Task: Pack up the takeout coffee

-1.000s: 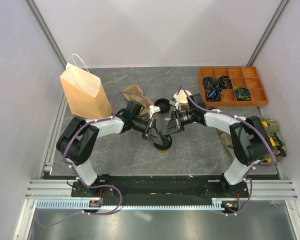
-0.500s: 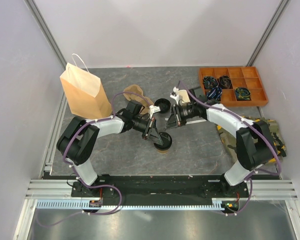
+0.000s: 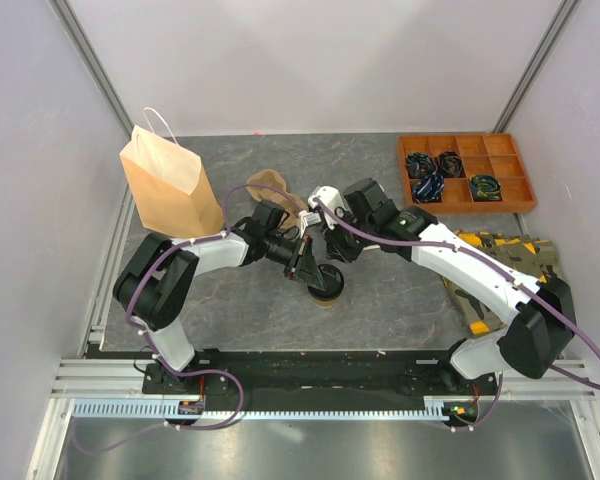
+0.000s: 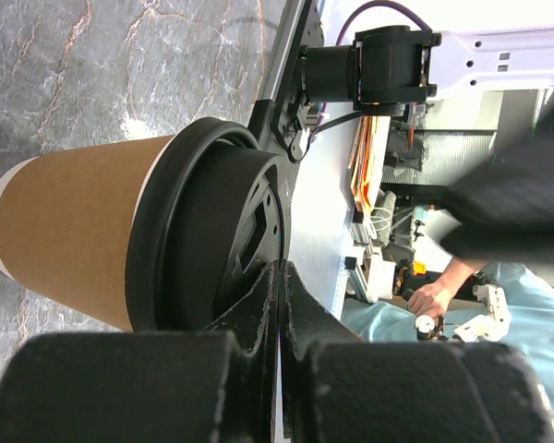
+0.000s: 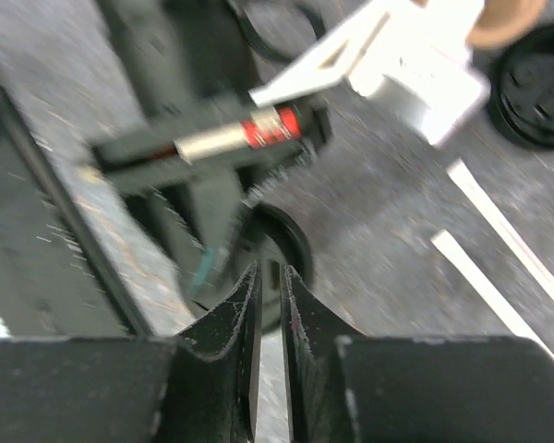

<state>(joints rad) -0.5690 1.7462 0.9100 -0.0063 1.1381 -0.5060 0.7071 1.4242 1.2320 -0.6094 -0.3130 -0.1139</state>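
Kraft-paper cup (image 4: 74, 231), black lid (image 4: 212, 245) on, stands on worktop (image 3: 230, 300), centre of top view. Left end effector (image 4: 279, 269) closed, tips at lid. Right end effector (image 5: 270, 275) barely parted, empty. Likely light, crushable; hold sidewall below lid.

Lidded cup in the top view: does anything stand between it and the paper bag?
Yes. The left arm lies across the straight line from the lidded cup to the paper bag, with the shut left gripper at the cup's lid. The brown carrier sits just rearward of that line.
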